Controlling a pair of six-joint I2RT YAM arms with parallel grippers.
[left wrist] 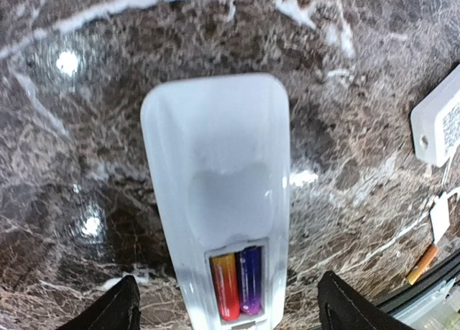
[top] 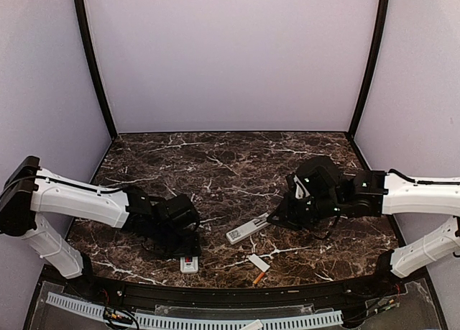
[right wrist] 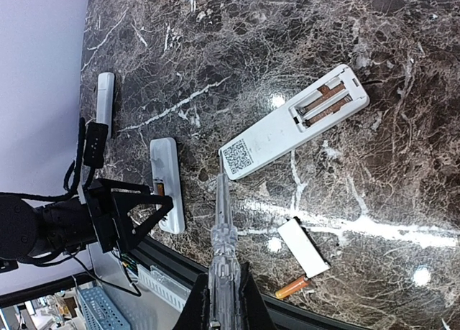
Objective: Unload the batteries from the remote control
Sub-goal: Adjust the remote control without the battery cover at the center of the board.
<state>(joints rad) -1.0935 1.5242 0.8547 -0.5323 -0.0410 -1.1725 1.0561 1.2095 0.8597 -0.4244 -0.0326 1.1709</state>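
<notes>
Mid-unloading on the marble bench [top: 215, 157].
With left jaws spread wide astride a remote [left wrist: 215, 165] holding two batteries [left wrist: 238, 282]; right jaws closed on a clear plastic tool; orange battery [top: 258, 277] loose at near edge.

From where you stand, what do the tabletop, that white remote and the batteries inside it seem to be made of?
The tabletop looks like polished dark marble, or a marble-print laminate: white veins, mirror-like lamp glints. The remote seems moulded white plastic, smooth with a soft sheen and rounded edges. The batteries wear glossy printed wraps, one orange-red, one purple; metal presumably underneath.
</notes>
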